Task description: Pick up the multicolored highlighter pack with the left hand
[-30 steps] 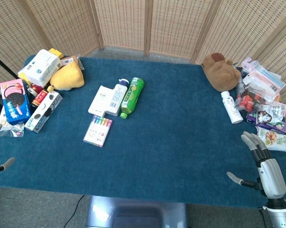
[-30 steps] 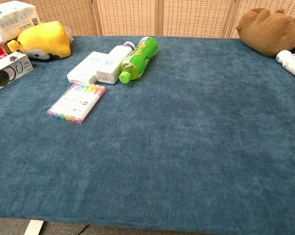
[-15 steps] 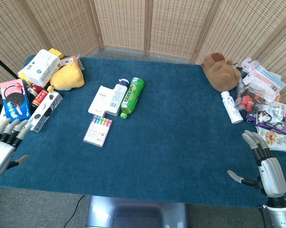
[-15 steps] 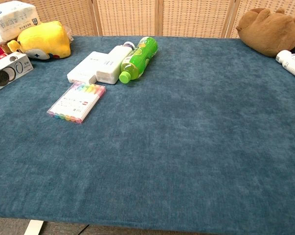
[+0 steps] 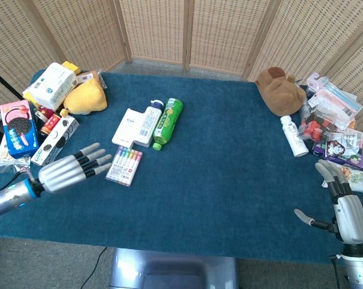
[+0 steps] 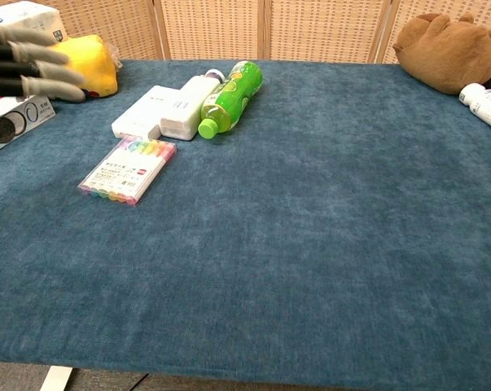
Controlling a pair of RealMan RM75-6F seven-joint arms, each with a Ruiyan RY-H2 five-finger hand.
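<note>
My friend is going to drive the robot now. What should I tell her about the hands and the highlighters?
Left hand: open, fingers stretched out, holding nothing, just left of the highlighter pack and not touching it.
Right hand: open, idle at the table's near right edge.
The pack lies flat on the blue table, in front of the white box and green bottle.
Done: nothing is picked up yet.
Left: grasp the pack and lift it.
</note>
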